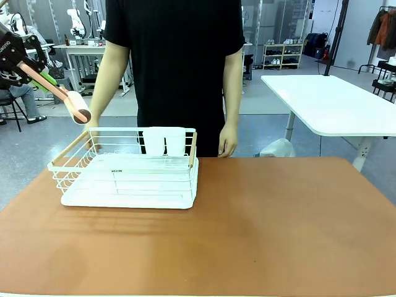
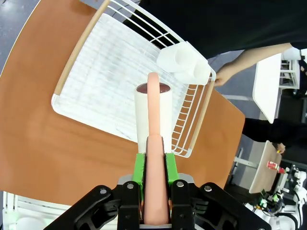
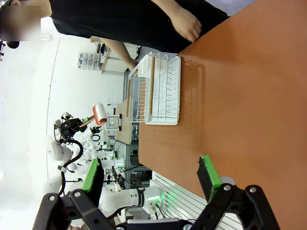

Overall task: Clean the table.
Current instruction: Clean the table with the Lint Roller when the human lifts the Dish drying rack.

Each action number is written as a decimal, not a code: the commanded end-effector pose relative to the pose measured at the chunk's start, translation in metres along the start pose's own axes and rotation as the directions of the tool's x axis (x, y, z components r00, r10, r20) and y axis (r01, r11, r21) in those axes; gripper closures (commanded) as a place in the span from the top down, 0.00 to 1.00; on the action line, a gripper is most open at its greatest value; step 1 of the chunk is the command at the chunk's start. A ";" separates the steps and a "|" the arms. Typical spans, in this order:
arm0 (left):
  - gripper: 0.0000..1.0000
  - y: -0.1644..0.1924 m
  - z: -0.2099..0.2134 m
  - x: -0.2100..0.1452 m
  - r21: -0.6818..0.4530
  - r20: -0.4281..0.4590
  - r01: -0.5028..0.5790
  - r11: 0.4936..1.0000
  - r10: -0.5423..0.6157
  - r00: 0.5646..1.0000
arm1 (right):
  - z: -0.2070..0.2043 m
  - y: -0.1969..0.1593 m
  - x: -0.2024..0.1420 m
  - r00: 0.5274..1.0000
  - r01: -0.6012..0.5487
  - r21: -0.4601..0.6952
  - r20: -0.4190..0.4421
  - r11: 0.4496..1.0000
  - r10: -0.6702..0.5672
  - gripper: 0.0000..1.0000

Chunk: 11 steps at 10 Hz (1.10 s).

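Currently table matte terracotta, rounded corners; left end effector pinching lint roller handle, right end effector spread.

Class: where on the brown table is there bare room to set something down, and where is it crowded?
Free: the whole stretch of table right of the white rack, out to the right edge, and the strip between rack and near edge. Crowded: the far left, with the rack, its two cups, and the left claw holding a roller above.

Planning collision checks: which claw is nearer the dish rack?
Left. The left claw, gripping a lint roller, hangs above the dish rack; the right claw hangs open over the table, well away from it.
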<state>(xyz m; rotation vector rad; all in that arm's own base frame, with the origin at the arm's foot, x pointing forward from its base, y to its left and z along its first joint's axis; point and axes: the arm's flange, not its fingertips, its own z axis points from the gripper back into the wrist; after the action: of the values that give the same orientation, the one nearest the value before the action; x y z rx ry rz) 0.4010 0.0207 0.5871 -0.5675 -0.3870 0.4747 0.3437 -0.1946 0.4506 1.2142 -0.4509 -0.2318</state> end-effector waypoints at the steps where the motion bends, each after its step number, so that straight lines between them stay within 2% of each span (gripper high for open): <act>1: 0.21 0.003 0.011 0.000 -0.013 0.010 0.014 1.000 -0.014 1.000 | 0.000 0.003 -0.005 1.000 0.006 0.011 0.005 1.000 -0.006 1.00; 11: 0.21 0.003 0.005 0.002 -0.007 0.009 -0.007 1.000 0.007 1.000 | 0.000 0.003 -0.005 1.000 0.006 0.011 0.005 1.000 -0.006 1.00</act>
<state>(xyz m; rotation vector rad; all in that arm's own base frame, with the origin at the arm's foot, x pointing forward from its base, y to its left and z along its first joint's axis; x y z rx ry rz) 0.3994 0.0267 0.5881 -0.5756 -0.3910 0.4852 0.3437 -0.1946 0.4506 1.2142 -0.4510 -0.2318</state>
